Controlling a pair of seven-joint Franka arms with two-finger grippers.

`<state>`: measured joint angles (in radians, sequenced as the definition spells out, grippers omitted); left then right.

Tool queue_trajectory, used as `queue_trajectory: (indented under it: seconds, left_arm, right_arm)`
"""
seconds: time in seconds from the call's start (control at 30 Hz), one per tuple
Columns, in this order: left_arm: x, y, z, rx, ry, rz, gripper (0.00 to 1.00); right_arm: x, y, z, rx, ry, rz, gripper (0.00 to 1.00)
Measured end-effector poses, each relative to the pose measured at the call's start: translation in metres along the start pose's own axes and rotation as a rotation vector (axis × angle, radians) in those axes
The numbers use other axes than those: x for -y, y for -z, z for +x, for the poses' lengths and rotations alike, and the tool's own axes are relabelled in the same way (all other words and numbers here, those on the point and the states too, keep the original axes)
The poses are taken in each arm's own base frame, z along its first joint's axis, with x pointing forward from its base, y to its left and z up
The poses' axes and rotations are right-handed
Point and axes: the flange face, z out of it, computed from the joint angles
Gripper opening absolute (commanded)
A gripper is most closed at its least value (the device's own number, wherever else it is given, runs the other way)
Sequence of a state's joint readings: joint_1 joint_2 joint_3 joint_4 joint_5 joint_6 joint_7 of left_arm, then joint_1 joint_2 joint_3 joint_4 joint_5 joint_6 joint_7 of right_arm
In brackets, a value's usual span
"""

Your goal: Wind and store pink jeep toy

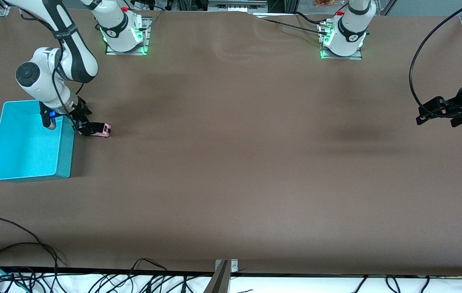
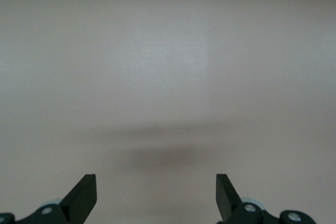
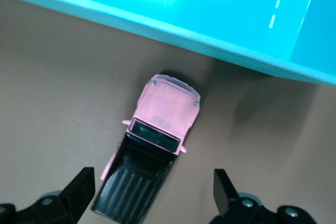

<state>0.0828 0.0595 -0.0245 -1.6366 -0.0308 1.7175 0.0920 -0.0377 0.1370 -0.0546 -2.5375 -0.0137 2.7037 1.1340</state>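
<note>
While the pink jeep toy (image 3: 152, 153) sits on the counter (image 1: 231, 162) just beside the turquoise bin (image 1: 27, 140), we hold the right gripper (image 3: 152, 192) low over it, jaws apart. We judge the grasp is next: lower, straddle the body, close. The left gripper (image 2: 156, 192) waits, jaws apart.

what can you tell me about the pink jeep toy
The pink jeep toy is a small boxy car with a pale pink hood, a dark windshield and a ribbed black roof over its rear half; it looks like plastic. It sits upright on the brown table, beside the turquoise bin but apart from its wall. The right gripper is low over its rear end, fingers open on either side and not touching it.
</note>
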Motion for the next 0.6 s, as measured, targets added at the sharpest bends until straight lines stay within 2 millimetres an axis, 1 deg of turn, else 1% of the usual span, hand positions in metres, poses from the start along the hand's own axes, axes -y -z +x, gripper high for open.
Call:
queue_trajectory:
  seconds: [0.23,0.43,0.57,0.6]
  left_arm:
    - [0.0,0.0,0.0,0.0,0.009,-0.03,1.0]
    - [0.002,0.001,0.0,-0.002,0.014,-0.034,1.0]
    - [0.002,0.007,0.001,-0.017,0.017,-0.045,1.0]
    - [0.001,0.009,0.001,-0.02,0.017,-0.048,1.0]
  right_arm:
    - [0.002,-0.004,0.001,-0.01,-0.044,0.022,1.0]
    - [0.001,-0.017,0.0,-0.012,-0.047,0.023,1.0]
    - [0.0,-0.025,0.0,-0.015,-0.047,0.026,1.0]
    - [0.0,-0.027,0.0,-0.016,-0.047,0.028,0.98]
